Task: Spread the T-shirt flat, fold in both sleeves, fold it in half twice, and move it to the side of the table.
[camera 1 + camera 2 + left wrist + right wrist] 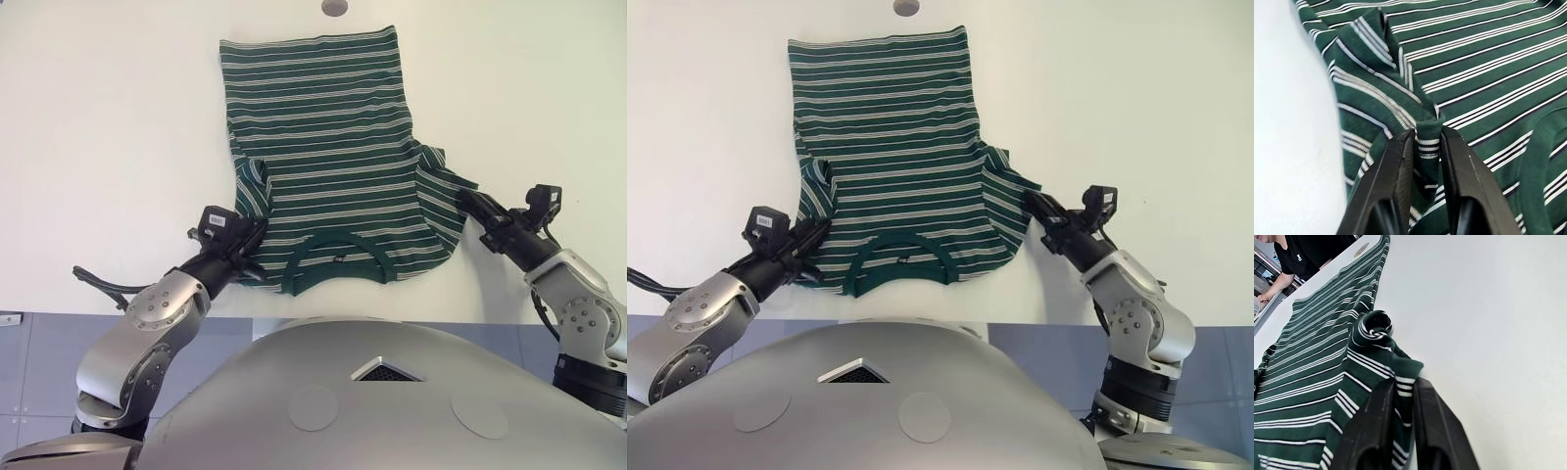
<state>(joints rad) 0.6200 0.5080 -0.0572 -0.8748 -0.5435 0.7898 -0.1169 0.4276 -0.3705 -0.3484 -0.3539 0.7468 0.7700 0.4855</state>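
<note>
Two pinches hold the T-shirt, one on either side of its collar. The shirt lies on the white surface with the collar at the near edge and the hem at the far end. Its long axis therefore runs straight away from the collar, across the line between the two arms. A small grey disc sits on the surface just past the hem.

To the robot's left of the collar, the left jaws are closed nearly together on a raised ridge of striped cloth at the shoulder. The left sleeve is bunched inward just beyond that grip. To the right of the collar, and somewhat farther from it, the right jaws are pressed shut on the outer edge of cloth. There the right sleeve curls into a small roll close ahead of the grip.

Beyond the collar the body looks fairly smooth up to the hem. Both shoulders are puckered, and neither sleeve lies open. By my reading the task is in its sleeve-folding step, with the left sleeve already folded in and the right one next.

The coming move depends on the two grips lying opposite each other across the collar. Each arm is nearer its own shoulder; the left one should let go of the folded-in sleeve, and the right one carry its sleeve inward onto the body. Pulling along the long axis would likely drag the whole shirt instead of folding the sleeve. The thin knit may also slip from such narrow pinches.
</note>
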